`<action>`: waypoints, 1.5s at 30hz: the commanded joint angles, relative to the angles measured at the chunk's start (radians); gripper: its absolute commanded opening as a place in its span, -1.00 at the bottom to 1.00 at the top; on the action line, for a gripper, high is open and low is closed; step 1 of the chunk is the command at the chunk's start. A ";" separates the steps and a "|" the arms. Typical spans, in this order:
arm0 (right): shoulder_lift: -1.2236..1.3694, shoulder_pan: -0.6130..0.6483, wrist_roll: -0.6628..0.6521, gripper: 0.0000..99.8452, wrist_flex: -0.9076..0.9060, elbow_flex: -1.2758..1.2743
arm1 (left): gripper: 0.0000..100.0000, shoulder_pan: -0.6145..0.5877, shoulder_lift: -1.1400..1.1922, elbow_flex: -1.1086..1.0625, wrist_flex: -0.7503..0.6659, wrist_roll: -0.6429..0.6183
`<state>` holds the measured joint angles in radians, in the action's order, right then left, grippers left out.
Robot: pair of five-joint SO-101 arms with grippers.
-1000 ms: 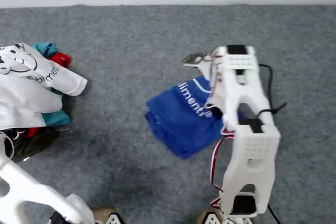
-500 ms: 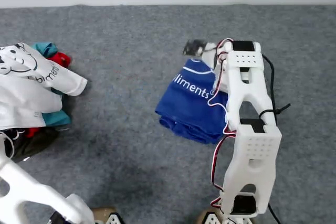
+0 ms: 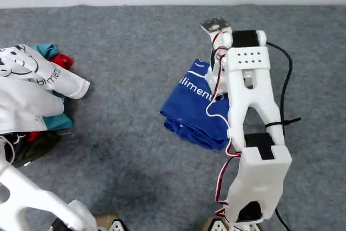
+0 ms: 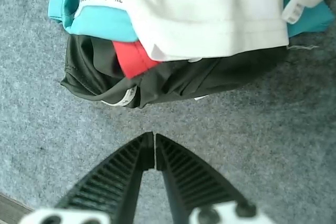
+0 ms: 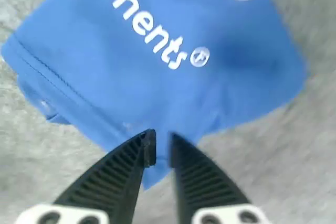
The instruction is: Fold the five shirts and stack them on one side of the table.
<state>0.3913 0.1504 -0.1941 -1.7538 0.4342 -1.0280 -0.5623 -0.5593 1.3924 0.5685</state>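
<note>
One arm (right) extends over blue shirt.

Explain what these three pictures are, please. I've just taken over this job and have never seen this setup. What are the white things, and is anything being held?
The white frames are two small robot arms at a grey table. The overhead picture looks down on both. The right arm stands over a roughly folded blue shirt, and part of the left arm shows at the near corner.

The other two pictures come from cameras on the wrists, each looking past its own black gripper. The right gripper hangs above the blue shirt with its jaws slightly apart and seems to grip nothing. The left gripper is shut and empty, near a loose pile of shirts: white, teal, red and black.
</note>
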 commanded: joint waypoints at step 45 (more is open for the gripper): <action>-0.272 0.096 0.853 -0.20 0.400 -0.414 | -0.97 0.143 -0.031 0.091 -0.002 0.049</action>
<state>0.0783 0.2593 0.5823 -1.3917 -0.0245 -0.8930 -0.5623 -0.5209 1.3924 0.6114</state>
